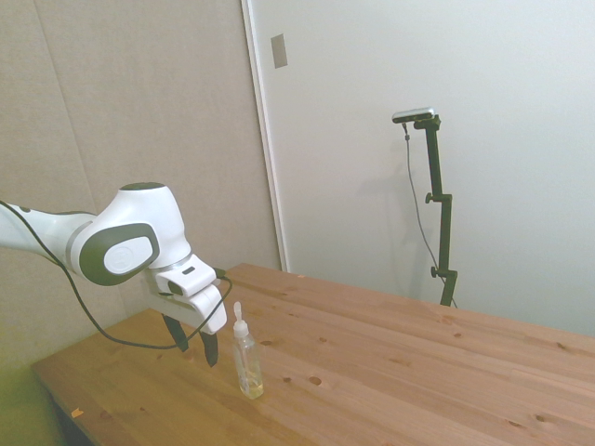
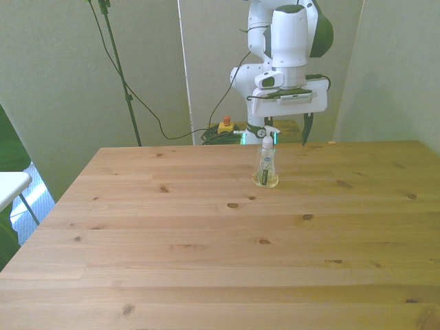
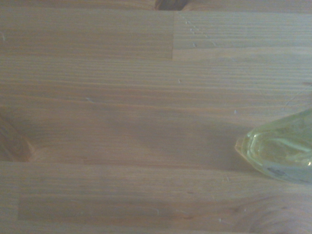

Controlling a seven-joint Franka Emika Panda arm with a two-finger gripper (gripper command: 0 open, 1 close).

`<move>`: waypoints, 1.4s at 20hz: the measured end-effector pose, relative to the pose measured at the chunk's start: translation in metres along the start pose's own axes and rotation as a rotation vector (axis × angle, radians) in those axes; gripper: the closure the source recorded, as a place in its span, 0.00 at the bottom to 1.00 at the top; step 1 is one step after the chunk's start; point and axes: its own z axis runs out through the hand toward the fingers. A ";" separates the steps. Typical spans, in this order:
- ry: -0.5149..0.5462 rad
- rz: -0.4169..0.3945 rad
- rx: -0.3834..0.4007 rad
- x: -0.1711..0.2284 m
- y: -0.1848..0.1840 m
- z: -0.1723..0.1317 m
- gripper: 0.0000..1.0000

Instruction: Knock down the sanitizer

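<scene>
The sanitizer (image 1: 247, 358) is a slim clear bottle with yellowish liquid at the bottom and a white nozzle. It stands upright on the wooden table (image 1: 400, 372), near the far edge in the front view (image 2: 265, 165). My gripper (image 1: 195, 346) hangs low over the table just left of the bottle in the side view, open, with nothing between its dark fingers. In the front view the gripper (image 2: 278, 136) is right behind the bottle, one finger (image 2: 304, 132) to the bottle's right. The wrist view shows only the bottle's base (image 3: 280, 151) on the wood.
The table's end edge (image 1: 56, 390) lies close behind the gripper in the side view. A white surface (image 2: 10, 185) stands off the front view's left. Cables and a yellow box with a red button (image 2: 225, 126) lie on a raised surface by my base, behind the table.
</scene>
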 end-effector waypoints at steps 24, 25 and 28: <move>0.029 0.268 -0.096 0.010 0.025 0.016 1.00; 0.029 0.275 -0.097 0.012 0.026 0.016 1.00; 0.025 0.287 -0.100 0.019 0.026 0.018 1.00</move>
